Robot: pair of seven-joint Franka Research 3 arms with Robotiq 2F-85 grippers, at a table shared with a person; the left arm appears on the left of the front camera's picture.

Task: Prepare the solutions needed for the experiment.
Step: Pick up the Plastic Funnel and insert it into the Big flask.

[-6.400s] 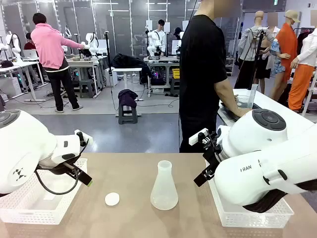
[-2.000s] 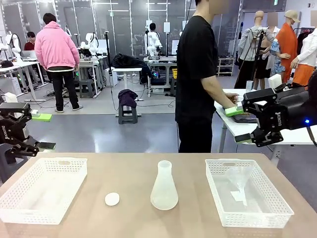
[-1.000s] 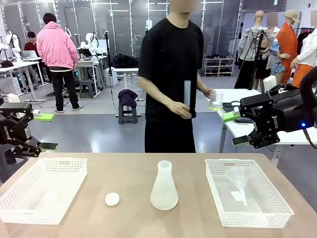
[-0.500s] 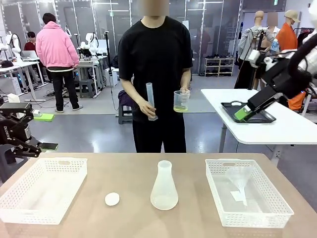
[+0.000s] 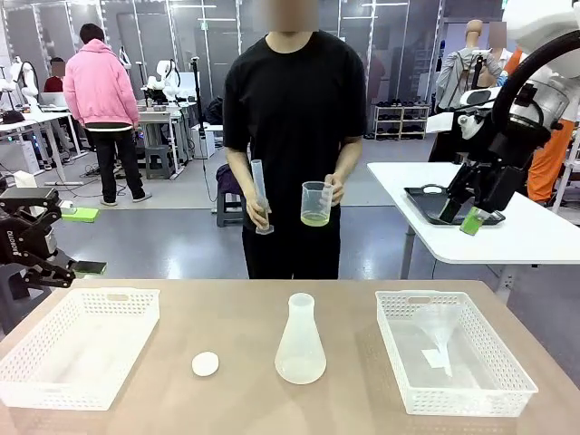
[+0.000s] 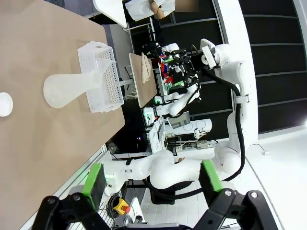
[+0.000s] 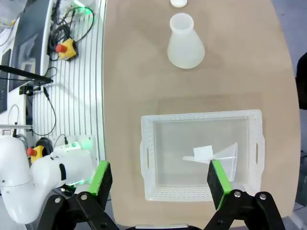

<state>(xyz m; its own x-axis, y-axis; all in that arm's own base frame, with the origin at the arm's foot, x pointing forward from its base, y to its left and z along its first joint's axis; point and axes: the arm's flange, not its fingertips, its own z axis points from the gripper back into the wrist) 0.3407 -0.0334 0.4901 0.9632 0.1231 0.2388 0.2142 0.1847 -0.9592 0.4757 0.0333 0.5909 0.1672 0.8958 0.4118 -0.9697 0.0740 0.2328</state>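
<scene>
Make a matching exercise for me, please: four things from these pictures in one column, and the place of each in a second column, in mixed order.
Things
1. flask
2. funnel
3. round white cap
4. yellow liquid

Places
A. in the cup that the person holds
B. lying in the basket on the robot's right
C. upright in the middle of the table
D. flat on the table, on the robot's left of the flask

Pairs: 1-C, 2-B, 3-D, 4-A

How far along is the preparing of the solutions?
Done: the flask stands upright, the funnel lies in the basket. In hand: the person holds a beaker of yellow liquid and a measuring tube. Left: all pouring; the flask looks empty, the robot's left hand and right hand are open.
</scene>
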